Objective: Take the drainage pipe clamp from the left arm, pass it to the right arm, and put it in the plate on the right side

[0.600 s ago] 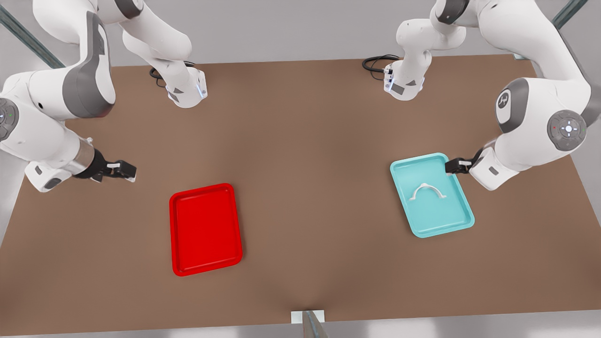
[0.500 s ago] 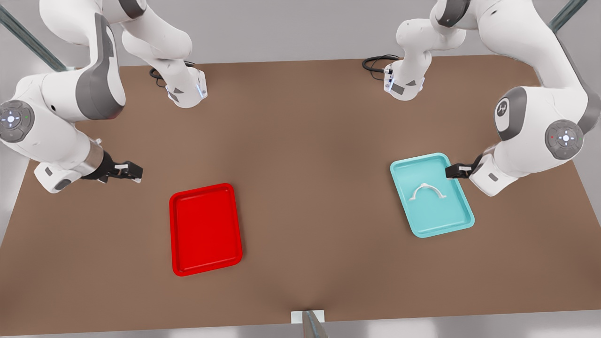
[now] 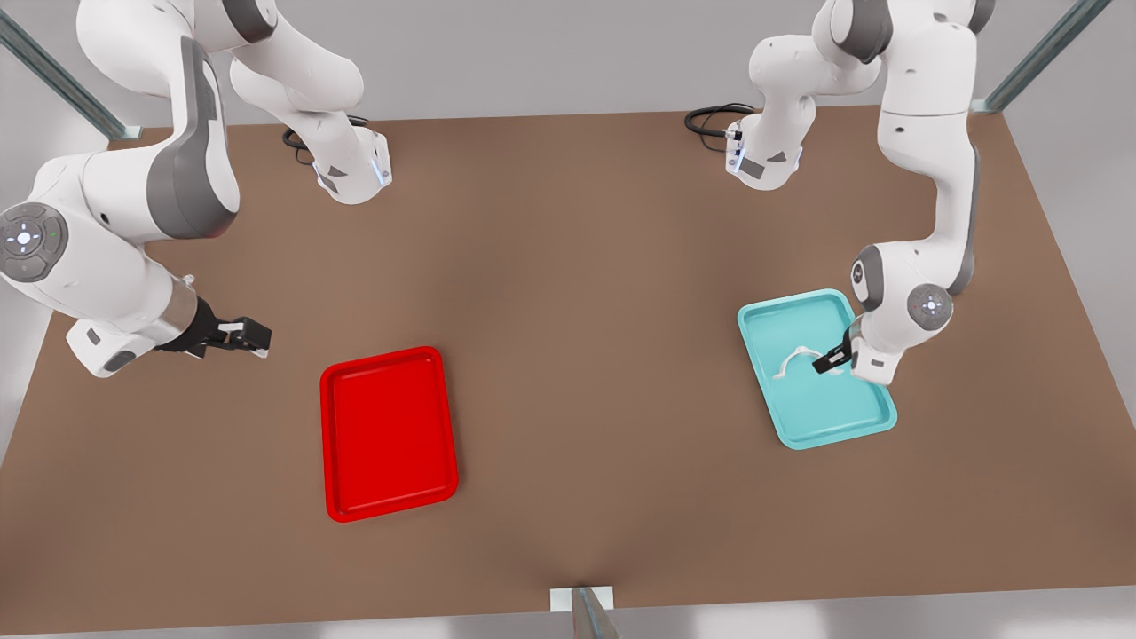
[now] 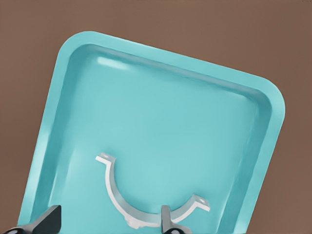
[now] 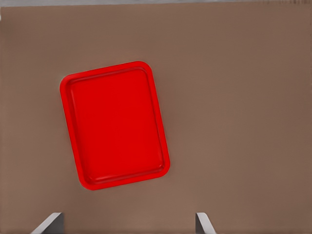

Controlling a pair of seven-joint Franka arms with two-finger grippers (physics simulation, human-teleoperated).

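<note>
Drainage pipe clamp [image 4: 146, 202] lies flat in teal tray [image 4: 73, 53]; the open, empty left pincer [image 4: 109, 222] straddling it may slip off the thin strap, while the open, empty right pincer [image 3: 247, 337] waits.

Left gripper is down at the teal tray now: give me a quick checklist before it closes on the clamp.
1. Small white half-ring clamp lying in the teal rectangular tray: ok.
2. Left gripper open: ok.
3. Clamp's curved band between the left fingers: ok; one finger touches the band.
4. Grasp closed: not ok, not yet.
5. Right gripper open, waiting beside the bright red rectangular tray: ok.
6. Red tray empty: ok.
</note>
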